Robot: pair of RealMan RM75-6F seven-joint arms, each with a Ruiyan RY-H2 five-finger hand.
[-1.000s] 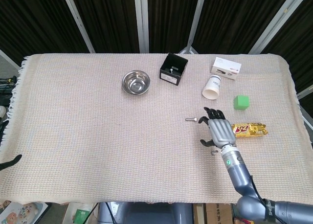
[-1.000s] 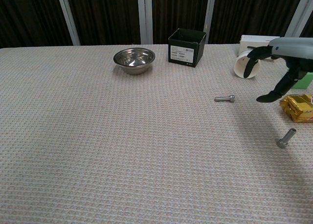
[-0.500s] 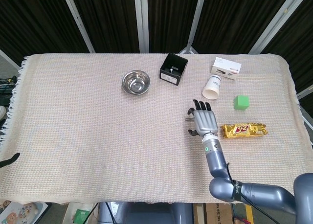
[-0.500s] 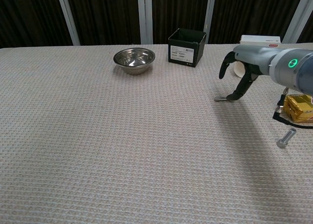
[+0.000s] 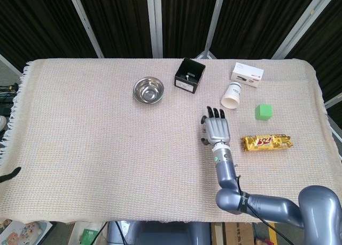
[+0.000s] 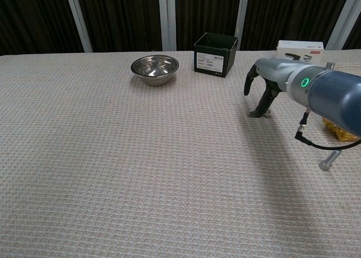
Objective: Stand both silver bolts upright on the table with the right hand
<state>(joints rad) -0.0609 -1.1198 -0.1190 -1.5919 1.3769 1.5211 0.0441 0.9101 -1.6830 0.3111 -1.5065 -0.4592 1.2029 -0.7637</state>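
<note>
Lying nearest the camera in the chest view, the second silver bolt (image 6: 330,159) rests on its side on the woven table cloth (image 6: 141,173), on the near side of the right hand (image 6: 264,88) and off toward the table's right edge; in the head view the arm hides it. Beyond it, the right hand hangs palm-down over the first silver bolt (image 6: 251,114), its fingers (image 6: 260,109) curled down with the tips at the bolt. Only the bolt's end pokes out beneath them, so I cannot tell whether the hand already grips it or merely touches it. The left hand (image 5: 9,175) barely shows at the table's far left edge, well apart from the right hand; whether it is spread or clenched I cannot tell.

Both bolts look small, stiff and smooth, probably light but quick to roll on the textured cloth. Pinching the shank near the head should help, so the flat head can be set down as the base. Farther back than the hand stand a paper cup (image 5: 231,96), a black box (image 6: 215,54) and a steel bowl (image 6: 154,69).
</note>
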